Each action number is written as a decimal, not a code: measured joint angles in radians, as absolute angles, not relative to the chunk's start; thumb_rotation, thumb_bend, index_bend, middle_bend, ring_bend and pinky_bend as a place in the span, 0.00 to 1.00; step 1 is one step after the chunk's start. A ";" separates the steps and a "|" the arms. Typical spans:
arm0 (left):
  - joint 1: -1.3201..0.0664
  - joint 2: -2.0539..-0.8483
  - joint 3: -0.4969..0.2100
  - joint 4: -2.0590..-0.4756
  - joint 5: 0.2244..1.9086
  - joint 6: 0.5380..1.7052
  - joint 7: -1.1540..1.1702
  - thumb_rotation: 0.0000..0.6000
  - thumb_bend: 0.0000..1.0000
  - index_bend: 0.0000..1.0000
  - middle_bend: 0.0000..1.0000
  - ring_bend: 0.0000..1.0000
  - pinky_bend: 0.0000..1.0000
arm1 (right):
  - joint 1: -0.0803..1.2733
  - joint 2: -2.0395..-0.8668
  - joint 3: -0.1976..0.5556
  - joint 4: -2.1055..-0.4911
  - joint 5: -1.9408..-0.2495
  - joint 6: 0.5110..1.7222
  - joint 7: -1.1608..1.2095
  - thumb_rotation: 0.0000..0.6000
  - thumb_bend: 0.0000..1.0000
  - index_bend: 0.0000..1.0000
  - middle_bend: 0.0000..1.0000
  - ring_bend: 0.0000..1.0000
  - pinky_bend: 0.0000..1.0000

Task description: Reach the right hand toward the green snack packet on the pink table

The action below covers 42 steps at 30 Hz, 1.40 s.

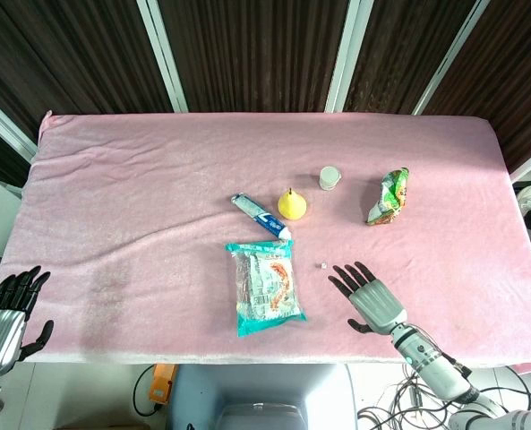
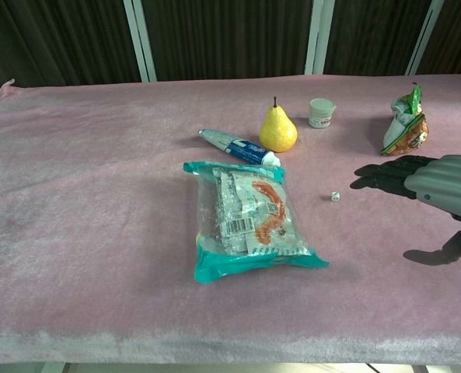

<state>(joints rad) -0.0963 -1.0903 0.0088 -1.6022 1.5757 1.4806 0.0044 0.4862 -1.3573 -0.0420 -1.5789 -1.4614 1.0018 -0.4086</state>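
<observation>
The green snack packet (image 1: pixel 389 197) (image 2: pixel 404 126) lies crumpled on the pink table (image 1: pixel 140 197) at the right, past the middle. My right hand (image 1: pixel 369 296) (image 2: pixel 432 190) hovers over the near right part of the table, fingers spread and pointing away from me, holding nothing. It is well short of the packet and slightly to its left in the head view. My left hand (image 1: pixel 10 313) hangs off the table's near left corner, fingers loosely apart and empty; the chest view does not show it.
A large teal-edged bag of snacks (image 1: pixel 265 287) (image 2: pixel 249 219) lies near the front centre. Behind it are a toothpaste tube (image 1: pixel 261 216) (image 2: pixel 238 147), a yellow pear (image 1: pixel 292 205) (image 2: pixel 277 130) and a small white cup (image 1: pixel 329 177) (image 2: pixel 321 113). A tiny white die (image 1: pixel 322 264) (image 2: pixel 335 196) sits left of my right hand.
</observation>
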 measured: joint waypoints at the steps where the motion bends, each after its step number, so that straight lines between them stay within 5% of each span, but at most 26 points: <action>1: -0.097 -1.091 0.009 -1.602 1.577 1.480 0.004 1.00 0.42 0.00 0.00 0.00 0.07 | 0.486 -1.357 -0.041 -1.579 -1.461 1.002 -0.409 1.00 0.40 0.15 0.00 0.00 0.00; 9: -0.108 -1.094 0.006 -1.604 1.578 1.467 0.004 1.00 0.42 0.00 0.00 0.00 0.07 | 0.503 -1.367 -0.019 -1.558 -1.430 0.982 -0.432 1.00 0.40 0.20 0.00 0.00 0.00; 24: -0.113 -1.095 0.005 -1.602 1.565 1.454 0.014 1.00 0.42 0.00 0.00 0.00 0.07 | 0.657 -1.505 0.128 -1.377 -1.166 0.849 -0.587 1.00 0.42 0.45 0.00 0.00 0.00; 42: -0.103 -1.086 0.005 -1.597 1.565 1.472 -0.010 1.00 0.42 0.00 0.00 0.00 0.07 | 0.721 -1.588 0.118 -1.276 -1.119 0.832 -0.596 1.00 0.48 0.57 0.00 0.00 0.00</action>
